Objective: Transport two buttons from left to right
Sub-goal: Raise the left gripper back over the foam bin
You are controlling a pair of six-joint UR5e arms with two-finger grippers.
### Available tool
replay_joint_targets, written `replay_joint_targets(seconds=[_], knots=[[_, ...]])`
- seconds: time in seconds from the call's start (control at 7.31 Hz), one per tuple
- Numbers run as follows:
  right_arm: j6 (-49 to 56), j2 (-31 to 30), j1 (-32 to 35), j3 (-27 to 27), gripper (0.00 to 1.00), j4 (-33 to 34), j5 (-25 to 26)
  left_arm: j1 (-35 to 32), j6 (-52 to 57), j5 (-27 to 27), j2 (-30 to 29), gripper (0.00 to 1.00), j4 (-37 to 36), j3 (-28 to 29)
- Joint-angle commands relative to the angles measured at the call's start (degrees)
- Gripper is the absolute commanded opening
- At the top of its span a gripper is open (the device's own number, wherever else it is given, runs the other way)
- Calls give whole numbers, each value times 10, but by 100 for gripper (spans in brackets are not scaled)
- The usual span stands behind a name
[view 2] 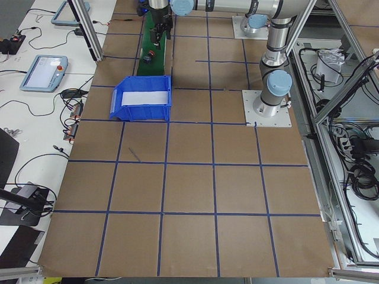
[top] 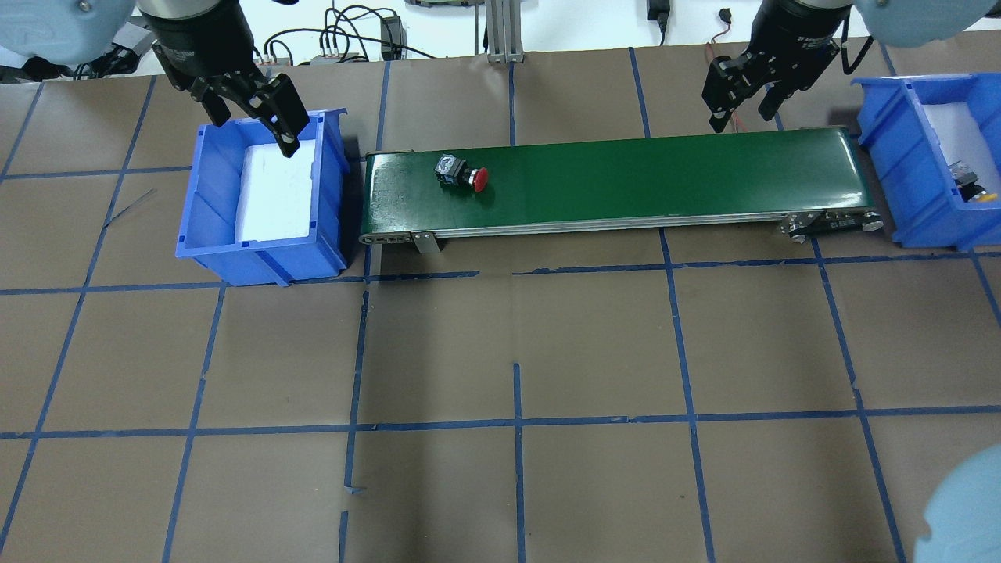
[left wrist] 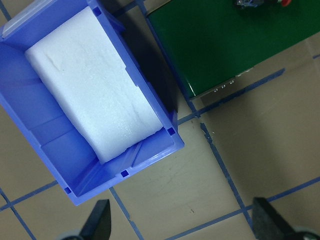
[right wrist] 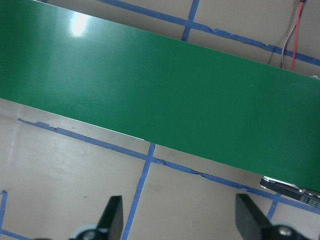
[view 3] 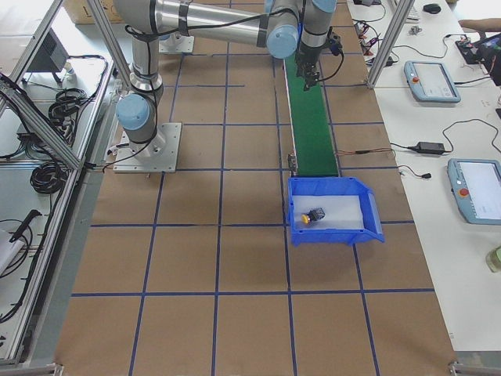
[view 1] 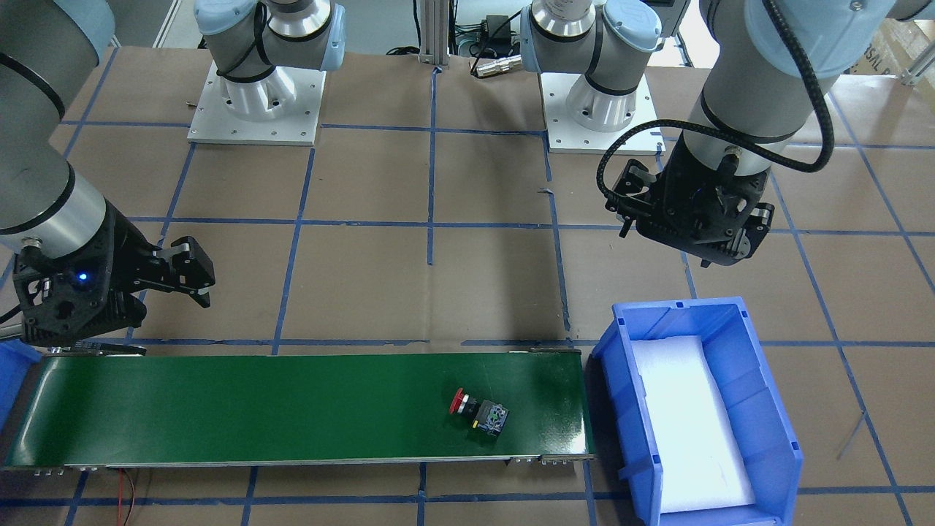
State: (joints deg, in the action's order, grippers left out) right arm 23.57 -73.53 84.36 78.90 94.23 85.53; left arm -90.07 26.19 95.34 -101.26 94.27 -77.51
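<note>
Trouble may be expected if the red-capped button (top: pixel 464 173), lying near the left end of the conveyor belt (top: pixel 641 176), is mistimed by the open, empty right gripper (top: pixel 743 109); the yellow-capped button (top: pixel 972 185) is in the right bin (top: pixel 891 168), the left gripper (top: pixel 252 123) open, empty.

The worktop (top: pixel 516 344) is covered in brown paper and marked into squares by blue tape (top: pixel 516 422). A long green conveyor (top: pixel 626 172) lies across the upper middle of the overhead view. A blue bin (top: pixel 262 258) stands just beside its left end, and a second blue bin (top: pixel 899 188) stands near its right end at the upper right edge. In the front-facing view, two white base plates (view 1: pixel 299 124) (view 1: pixel 562 139) sit near the top.
</note>
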Motion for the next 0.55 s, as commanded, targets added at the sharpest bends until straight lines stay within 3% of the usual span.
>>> replay_joint_targets(seconds=[0.0,0.27,0.41], knots=[[8,0,0,3,91,-5,-17,2,-4,-1,21,100,-3,-30],[11,-1,1,1,92,-3,-17,2,-23,2,32,100,-17,-33],[11,0,1,1,92,1,-19,2,-88,-1,33,100,-20,-32]])
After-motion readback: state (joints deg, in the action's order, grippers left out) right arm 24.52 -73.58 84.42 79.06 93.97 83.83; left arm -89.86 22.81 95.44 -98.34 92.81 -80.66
